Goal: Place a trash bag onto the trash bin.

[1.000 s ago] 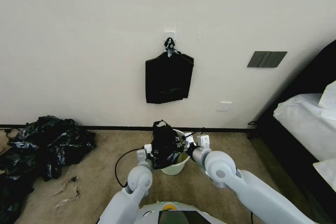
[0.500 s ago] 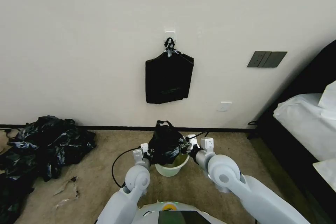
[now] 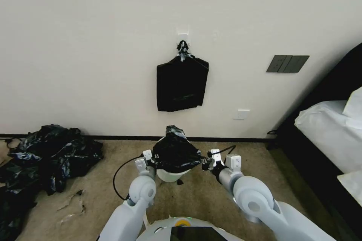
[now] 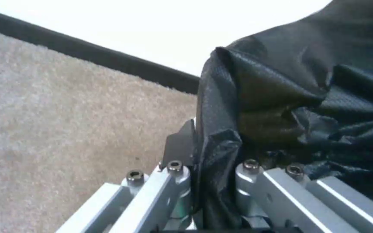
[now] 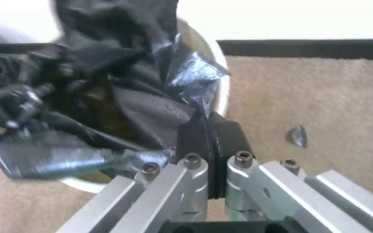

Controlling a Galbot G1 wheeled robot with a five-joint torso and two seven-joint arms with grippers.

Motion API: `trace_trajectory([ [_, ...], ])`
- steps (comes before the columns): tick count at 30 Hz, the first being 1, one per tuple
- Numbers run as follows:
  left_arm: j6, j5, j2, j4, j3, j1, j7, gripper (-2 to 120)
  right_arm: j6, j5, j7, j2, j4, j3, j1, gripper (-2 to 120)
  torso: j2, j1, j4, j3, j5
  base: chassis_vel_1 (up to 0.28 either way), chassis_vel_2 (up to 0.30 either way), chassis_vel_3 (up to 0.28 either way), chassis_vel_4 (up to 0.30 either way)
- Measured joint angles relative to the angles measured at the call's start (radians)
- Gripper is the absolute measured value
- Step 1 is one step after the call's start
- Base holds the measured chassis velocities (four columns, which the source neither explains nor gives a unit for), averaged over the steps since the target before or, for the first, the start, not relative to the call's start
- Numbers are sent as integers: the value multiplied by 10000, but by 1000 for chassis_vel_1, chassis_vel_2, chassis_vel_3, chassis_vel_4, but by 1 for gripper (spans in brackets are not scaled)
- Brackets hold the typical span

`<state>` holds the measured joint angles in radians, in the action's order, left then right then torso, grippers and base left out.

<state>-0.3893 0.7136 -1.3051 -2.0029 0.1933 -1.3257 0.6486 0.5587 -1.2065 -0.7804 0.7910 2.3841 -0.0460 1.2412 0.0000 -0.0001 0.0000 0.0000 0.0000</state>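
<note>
The trash bag (image 3: 175, 152) is a glossy, wrinkly black sheet stretched across the top of the cream trash bin (image 3: 170, 175), hiding its mouth. My left gripper (image 3: 151, 161) is shut on the bag's left edge and my right gripper (image 3: 205, 163) is shut on its right edge. In the left wrist view the bag (image 4: 290, 97) runs down between the left gripper's (image 4: 208, 158) closed fingers (image 4: 180, 145). In the right wrist view the right gripper (image 5: 210, 132) pinches a fold of the bag (image 5: 130, 97) just outside the bin's rim (image 5: 223, 87).
A flat black bundle (image 3: 182, 83) hangs from a wall hook above the bin. A mound of black bags (image 3: 45, 154) lies on the carpet at left, and a bed (image 3: 328, 128) stands at right. A small black scrap (image 5: 297, 136) lies by the bin.
Both grippers have moved apart. The bag, bunched at the bin's left side before, is now spread wide over the bin's mouth.
</note>
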Motion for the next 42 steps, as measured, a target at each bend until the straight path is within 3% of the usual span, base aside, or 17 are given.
trace_trajectory([
  [7, 115, 13, 90, -211, 70, -60, -12, 7, 41, 121, -63, 130, -6, -220, 509, 0, 0, 0, -1, 0, -1, 0, 0, 0, 0],
  [14, 158, 20, 328, -749, 94, -515, -375, 7, -12, 1176, 415, 447, -329, -200, 898, 2, 0, 0, 1, 0, -1, 0, 0, 0, 0],
  [18, 158, -63, 546, -1040, 206, -796, -560, 7, -215, 2434, 1046, 321, -241, -231, 1316, 15, 0, 0, 1, 0, 0, 0, 0, 0, 0],
  [21, 159, -140, 842, -1397, 384, -1022, -732, 7, -437, 3972, 1982, -4, 300, -553, 2095, 32, 1, 0, 0, 0, -1, 0, 0, 0, 0],
  [28, 167, -144, 1043, -1533, 492, -1022, -752, 7, -951, 5198, 2556, -317, 843, -1312, 3104, 52, 1, 0, -1, 0, -1, 0, 0, 0, 0],
  [30, 179, -136, 1123, -1533, 494, -999, -751, 7, -1521, 5942, 2860, -341, 946, -1686, 3443, 63, 1, 1, -1, 0, 0, 0, 0, 0, 0],
  [36, 195, -76, 1133, -1533, 500, -954, -736, 7, -3026, 6450, 3832, -412, 978, -2090, 3716, 80, 1, 0, -1, 0, -1, 0, 0, 0, 0],
  [38, 195, -120, 1157, -1567, 506, -984, -793, 7, -3799, 6763, 4889, -522, 830, -2168, 3673, 92, 1, 0, -1, 0, 0, 0, 0, 0, 0],
  [42, 116, -262, 1256, -1786, 477, -1115, -897, 7, -3791, 6890, 5993, -777, 789, -1893, 2969, 100, 2, 0, 0, 0, 0, 0, 0, 0, 0],
])
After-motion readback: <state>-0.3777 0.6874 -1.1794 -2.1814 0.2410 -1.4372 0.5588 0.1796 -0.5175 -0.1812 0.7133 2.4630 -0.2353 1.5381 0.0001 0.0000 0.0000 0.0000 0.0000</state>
